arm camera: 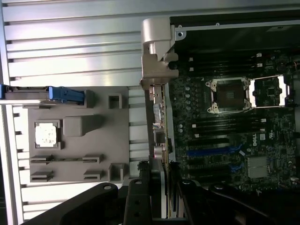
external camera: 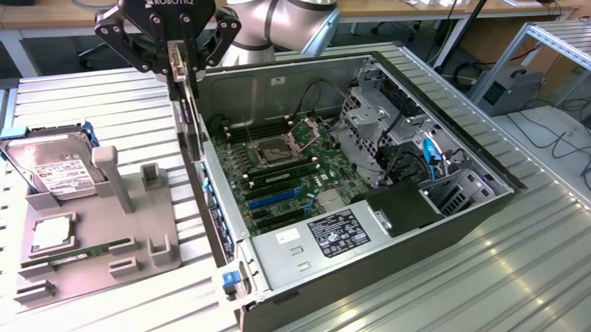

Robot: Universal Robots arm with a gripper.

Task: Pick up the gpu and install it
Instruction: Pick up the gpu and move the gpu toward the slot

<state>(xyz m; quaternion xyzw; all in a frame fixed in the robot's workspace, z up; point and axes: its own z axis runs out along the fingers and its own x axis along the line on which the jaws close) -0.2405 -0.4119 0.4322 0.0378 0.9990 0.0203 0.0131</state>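
Over the case wall [external camera: 214, 207], beside the tray [external camera: 93, 268], the pincer [external camera: 182, 63] holds the gpu [arm camera: 158, 56].

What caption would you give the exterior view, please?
Black gripper holds the thin dark gpu card upright at the rim of the open grey computer case.

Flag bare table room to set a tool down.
Free: table slats beyond the parts tray; wide stretch on the exterior view's right of the PC case. Crowded: the tray-to-case gap, where the end effector holds the gpu.

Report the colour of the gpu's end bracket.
Pale silvery metal; the bracket shows clearest in the wrist view.
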